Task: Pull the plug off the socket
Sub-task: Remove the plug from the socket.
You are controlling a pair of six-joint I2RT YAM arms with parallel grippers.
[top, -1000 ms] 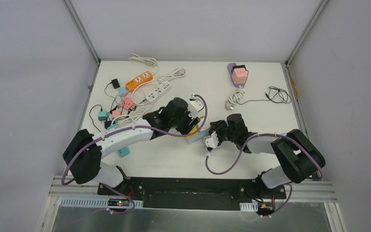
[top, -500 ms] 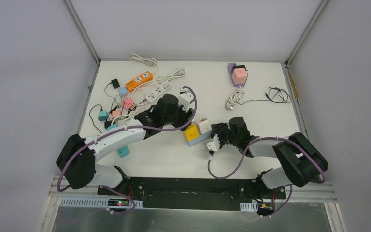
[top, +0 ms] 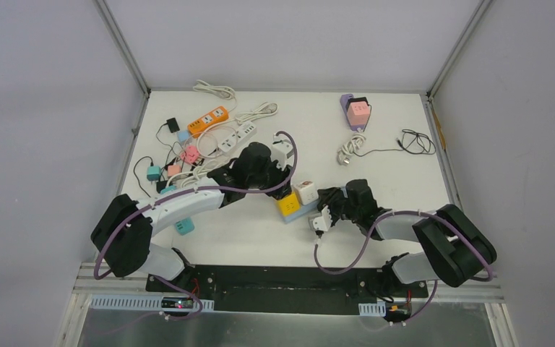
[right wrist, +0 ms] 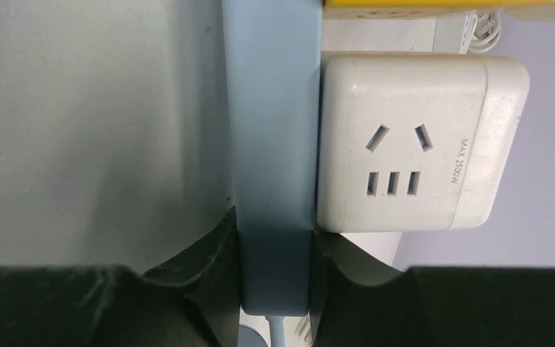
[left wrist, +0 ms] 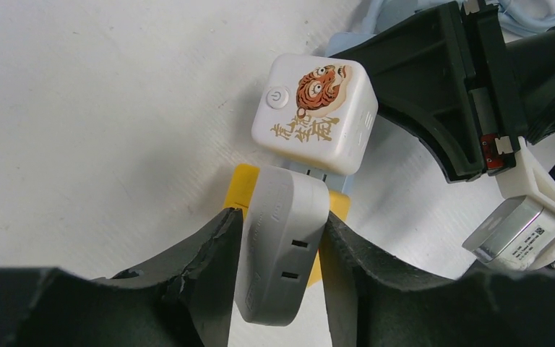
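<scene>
Left gripper (left wrist: 280, 224) clenched on white plug (left wrist: 282, 256), against yellow cube (left wrist: 244, 189); tiger cube (left wrist: 314, 116) at its 12 o'clock. Right gripper (right wrist: 274, 228) grasping blue power strip (right wrist: 271, 108).

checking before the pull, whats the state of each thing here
left gripper: shut on grey adapter
grey adapter: clamped between the fingers, seated against yellow cube
yellow cube: sitting on blue strip
white tiger cube: flush against blue strip, looks plugged in
blue strip: clamped at its end
right gripper: shut on blue strip
</scene>
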